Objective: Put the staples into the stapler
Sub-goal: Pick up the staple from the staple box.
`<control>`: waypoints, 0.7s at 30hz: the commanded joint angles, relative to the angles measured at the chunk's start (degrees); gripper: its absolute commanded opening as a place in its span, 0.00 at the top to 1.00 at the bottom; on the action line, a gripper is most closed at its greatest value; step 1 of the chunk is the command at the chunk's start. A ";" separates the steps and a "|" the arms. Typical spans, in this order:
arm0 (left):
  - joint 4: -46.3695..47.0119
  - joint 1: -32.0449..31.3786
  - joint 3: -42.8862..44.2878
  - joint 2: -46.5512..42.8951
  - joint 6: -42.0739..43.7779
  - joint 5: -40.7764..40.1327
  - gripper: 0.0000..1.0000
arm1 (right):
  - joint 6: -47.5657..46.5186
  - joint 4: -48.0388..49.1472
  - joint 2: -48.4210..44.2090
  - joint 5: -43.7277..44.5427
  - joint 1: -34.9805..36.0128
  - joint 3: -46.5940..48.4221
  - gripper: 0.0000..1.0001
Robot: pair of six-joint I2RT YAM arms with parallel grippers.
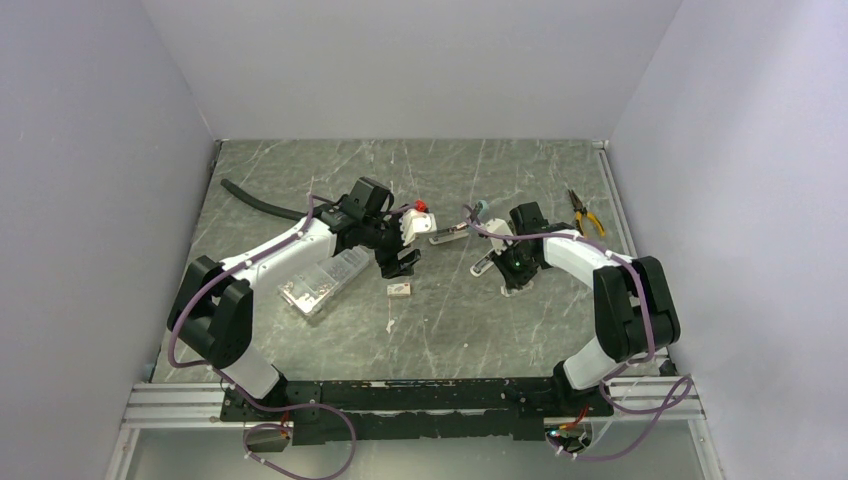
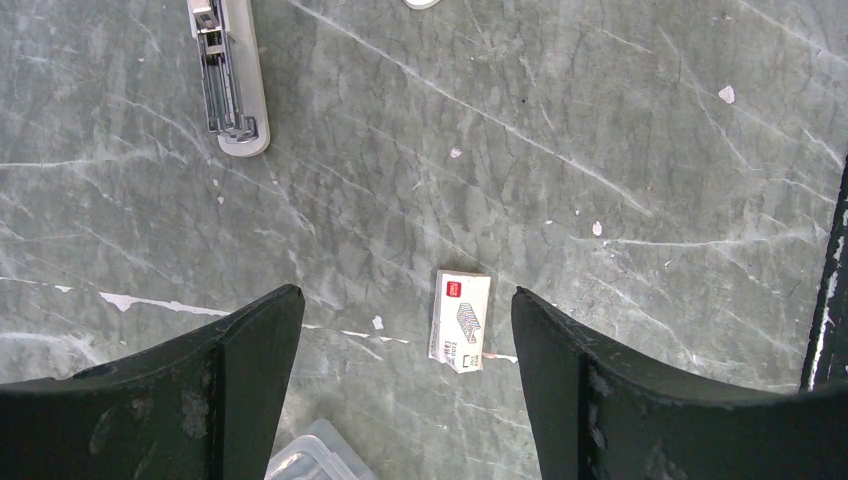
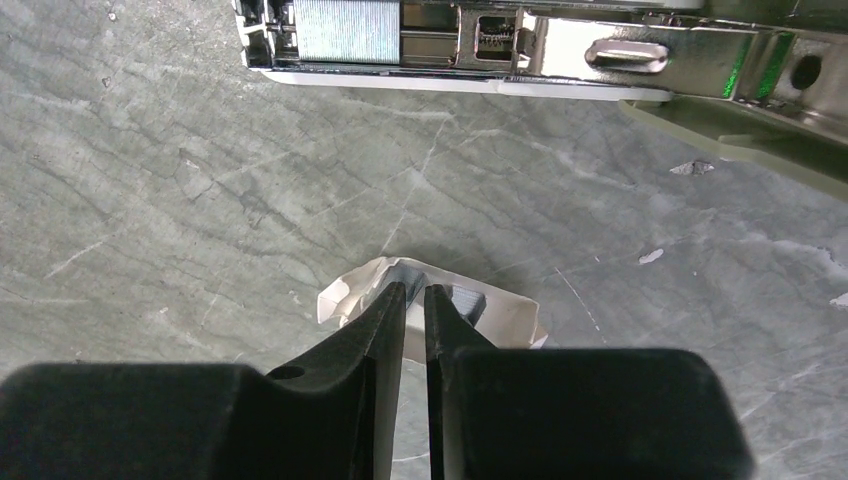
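Note:
The staples box (image 2: 460,320), small and white with a red mark, lies flat on the table, below and between my left gripper's (image 2: 400,295) wide-open fingers, nearer the right one and untouched. It shows in the top view (image 1: 399,289) just in front of that gripper (image 1: 400,264). The stapler (image 3: 450,40) lies opened, with a strip of staples in its metal channel. My right gripper (image 3: 415,290) is nearly closed, its tips over a torn white cardboard tray (image 3: 500,315) holding grey staples. I cannot tell whether it grips them. The stapler also shows in the top view (image 1: 450,232).
A clear plastic compartment case (image 1: 322,282) lies left of the left gripper; its corner shows in the left wrist view (image 2: 315,458). A stapler part (image 2: 232,75) lies upper left there. Yellow-handled pliers (image 1: 585,213) lie at the back right. A black hose (image 1: 260,200) lies at the back left.

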 commanded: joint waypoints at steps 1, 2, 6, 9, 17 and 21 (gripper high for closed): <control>-0.39 0.00 0.75 -2.79 0.70 0.92 0.19 | 0.53 1.81 0.15 0.69 -0.24 0.55 0.83; -0.27 0.00 0.69 -2.79 0.60 0.95 0.19 | 0.54 1.76 0.28 0.60 -0.20 0.49 0.83; -0.28 0.00 0.69 -2.83 0.63 0.92 0.19 | 0.83 1.58 1.07 0.24 -0.22 0.45 0.83; -0.31 0.00 0.73 -2.86 0.73 0.88 0.19 | 0.79 1.75 1.54 0.15 -0.21 0.43 0.84; -0.22 0.00 0.31 -3.16 0.86 0.77 0.19 | 1.23 1.26 1.58 -0.58 -0.23 1.14 0.89; 0.02 0.04 0.18 -3.17 0.87 0.45 0.18 | 1.67 0.60 0.06 -1.26 -0.33 2.13 0.94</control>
